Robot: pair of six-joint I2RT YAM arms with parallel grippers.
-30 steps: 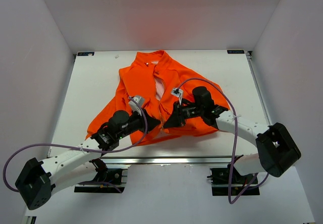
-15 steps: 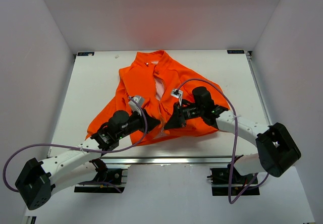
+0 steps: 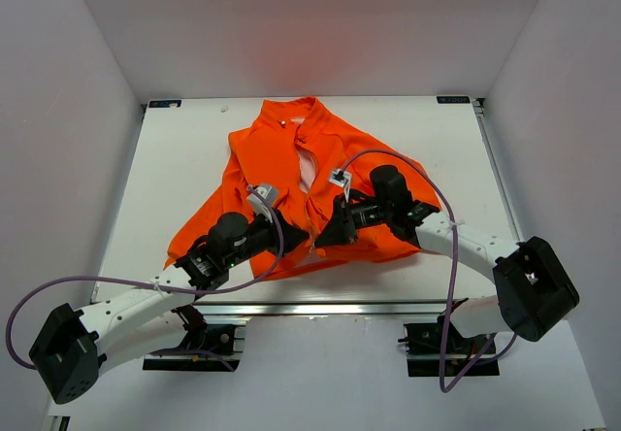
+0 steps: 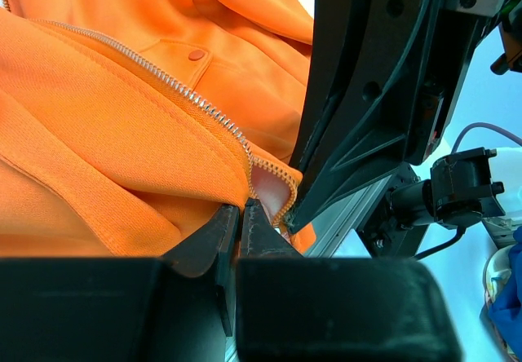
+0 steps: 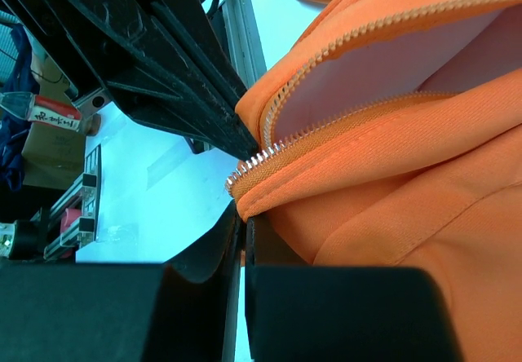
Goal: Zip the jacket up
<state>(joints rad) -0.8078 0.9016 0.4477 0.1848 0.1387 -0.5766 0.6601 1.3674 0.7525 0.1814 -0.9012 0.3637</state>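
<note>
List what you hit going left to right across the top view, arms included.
left arm's base block → left fingers → right fingers → right arm's base block. The jacket spans under both sets of fingers, so it has no single slot.

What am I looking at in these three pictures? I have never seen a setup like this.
Two robot arms, each ending in a two-finger gripper, are bolted at the near edge of a white table. The overhead picture looks down from behind them. The other two come from small cameras on each wrist, so each shows its own black fingers at the bottom. An orange jacket lies on the table, unzipped, pink lining showing. The left gripper and the right gripper each pinch the bottom hem on one side of the open zipper.
</note>
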